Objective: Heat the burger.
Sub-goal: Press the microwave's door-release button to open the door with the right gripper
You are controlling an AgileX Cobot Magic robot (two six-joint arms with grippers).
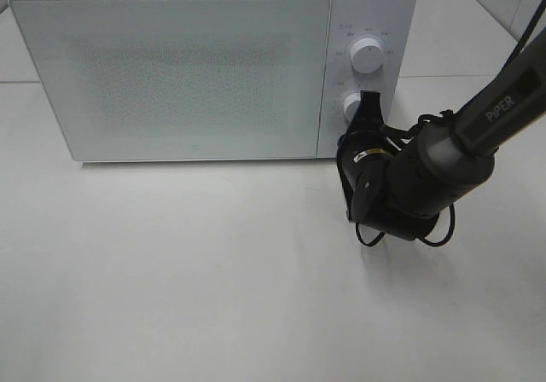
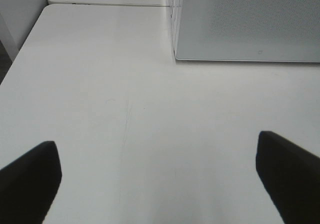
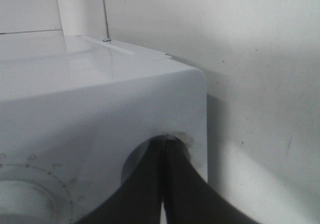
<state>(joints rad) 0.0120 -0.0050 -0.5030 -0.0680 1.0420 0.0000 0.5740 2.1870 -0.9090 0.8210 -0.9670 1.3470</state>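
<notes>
While the microwave [image 1: 372, 5] stands with its door [image 1: 171, 75] shut, the right gripper [image 1: 368, 103] has its tip at the lower knob [image 1: 350, 107] — fingers pressed together, holding nothing; the left gripper [image 2: 156, 139] hangs over the table [image 2: 125, 109], fingers spread wide; the burger shows in no view — I cannot tell where it is.

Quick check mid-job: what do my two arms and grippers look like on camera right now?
The right arm is a dark grey tube with white PIPER lettering, a pale grey ring at the wrist, looping black cables and a small yellow label. The right gripper has black tapered jaws. Of the left gripper only two black jaws show.
</notes>
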